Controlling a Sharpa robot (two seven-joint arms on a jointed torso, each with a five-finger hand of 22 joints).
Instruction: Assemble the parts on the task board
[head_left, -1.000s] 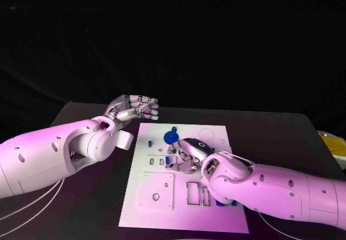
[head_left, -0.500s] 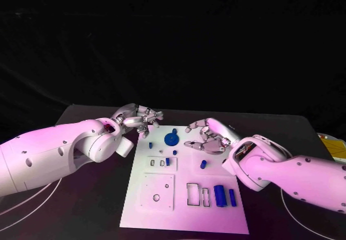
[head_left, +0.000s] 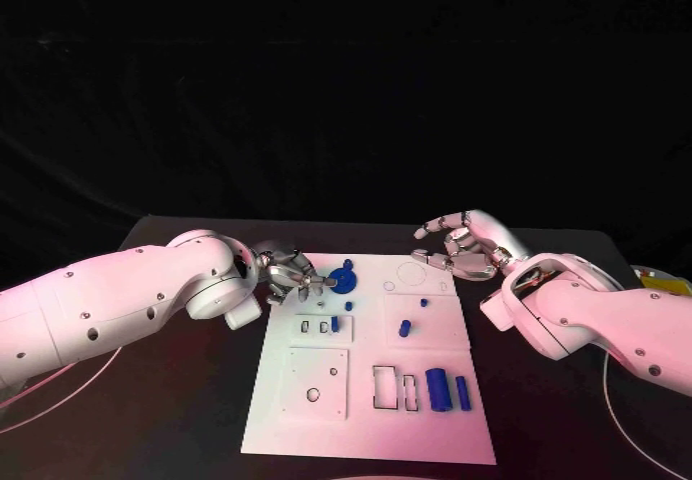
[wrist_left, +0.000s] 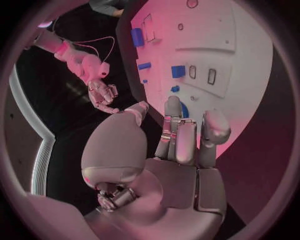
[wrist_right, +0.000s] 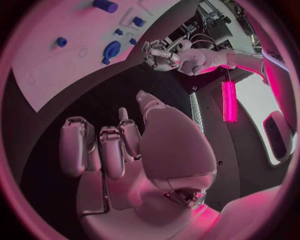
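Left hand (head_left: 293, 274) nearest, fingers curled and empty, just beside the round blue part (head_left: 343, 279) near the board's (head_left: 368, 430) far edge; right hand (head_left: 464, 245) loosely curled, empty, off its far right corner.

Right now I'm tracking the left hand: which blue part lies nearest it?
The round blue disc at the board's far end, beside the left hand; the other blue parts lie farther off.

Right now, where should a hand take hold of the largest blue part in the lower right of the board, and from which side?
Likely from above, fingers pinching its two long sides at the middle. The blue part lies flat and lengthwise on the task board, with small gaps to the thinner piece and the slot beside it.
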